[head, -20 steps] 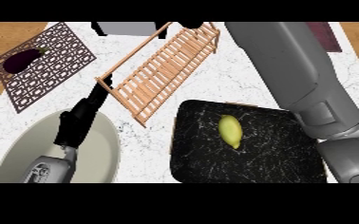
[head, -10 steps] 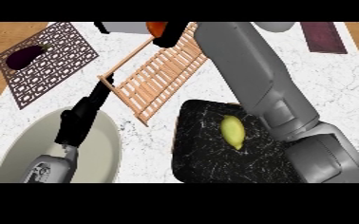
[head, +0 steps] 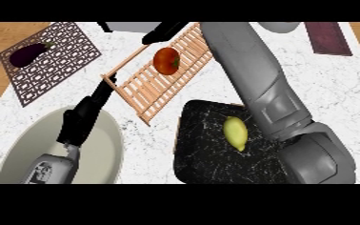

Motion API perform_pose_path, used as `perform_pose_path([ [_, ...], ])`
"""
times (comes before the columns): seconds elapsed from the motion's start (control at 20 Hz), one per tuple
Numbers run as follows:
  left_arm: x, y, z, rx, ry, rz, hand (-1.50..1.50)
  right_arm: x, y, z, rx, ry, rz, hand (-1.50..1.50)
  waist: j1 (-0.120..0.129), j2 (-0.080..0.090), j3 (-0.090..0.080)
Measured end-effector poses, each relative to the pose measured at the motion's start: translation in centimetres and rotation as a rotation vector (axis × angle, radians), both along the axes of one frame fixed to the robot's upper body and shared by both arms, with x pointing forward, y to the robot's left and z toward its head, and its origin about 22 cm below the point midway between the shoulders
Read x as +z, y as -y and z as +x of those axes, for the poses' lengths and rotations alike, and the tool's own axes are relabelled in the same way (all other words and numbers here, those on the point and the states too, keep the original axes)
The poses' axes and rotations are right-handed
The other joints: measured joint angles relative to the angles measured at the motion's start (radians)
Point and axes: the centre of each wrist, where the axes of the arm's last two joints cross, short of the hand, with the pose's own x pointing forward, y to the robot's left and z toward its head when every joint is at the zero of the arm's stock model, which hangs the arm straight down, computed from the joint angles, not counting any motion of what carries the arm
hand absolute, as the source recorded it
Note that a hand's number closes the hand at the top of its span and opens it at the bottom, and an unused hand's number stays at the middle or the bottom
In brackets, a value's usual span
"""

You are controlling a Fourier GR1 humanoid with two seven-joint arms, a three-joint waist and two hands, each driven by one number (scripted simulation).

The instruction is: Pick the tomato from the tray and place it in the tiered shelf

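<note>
Tomato: we see the red tomato (head: pixel 166 60) lying on the slats of the wooden tiered shelf (head: pixel 141 88), toward the worktop's far edge.
Right hand: our black right hand (head: pixel 165 31) shows just beyond the tomato, apart from it; we cannot tell how its fingers are set.
Left hand: our left hand (head: pixel 85 114) rests with straight fingers over the pale bowl (head: pixel 105 152) at the near left corner.
Tray: the black marbled tray (head: pixel 204 162) at the near edge carries 1 yellow lemon (head: pixel 235 132).
Far left corner: a purple eggplant (head: pixel 29 54) lies on a brown lattice mat (head: pixel 67 52).
</note>
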Motion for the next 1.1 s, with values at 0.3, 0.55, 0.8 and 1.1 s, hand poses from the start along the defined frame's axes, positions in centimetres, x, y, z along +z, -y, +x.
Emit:
perform_pose_path([
  [0.3, -0.3, -0.6, -0.4, 0.022, -0.012, -0.005, 0.00, 1.8, 2.1, 0.8, -0.170, 0.053, 0.218, -1.50, -0.023, -0.006, 0.002],
  [0.55, -0.4, -0.8, -0.7, 0.041, -0.016, -0.005, 0.00, 3.1, 7.0, 1.9, -0.386, 0.109, 0.315, -1.50, -0.036, -0.007, 0.003],
  [0.8, -0.5, -0.9, -1.0, 0.056, -0.014, -0.001, 0.00, 3.1, 14.4, 2.6, -0.553, 0.099, 0.308, -1.50, -0.047, -0.008, 0.004],
  [1.1, -0.3, -1.0, -1.0, 0.051, -0.017, -0.003, 0.00, 2.8, 23.0, 1.9, -0.580, 0.121, 0.295, -1.50, -0.044, -0.004, 0.005],
])
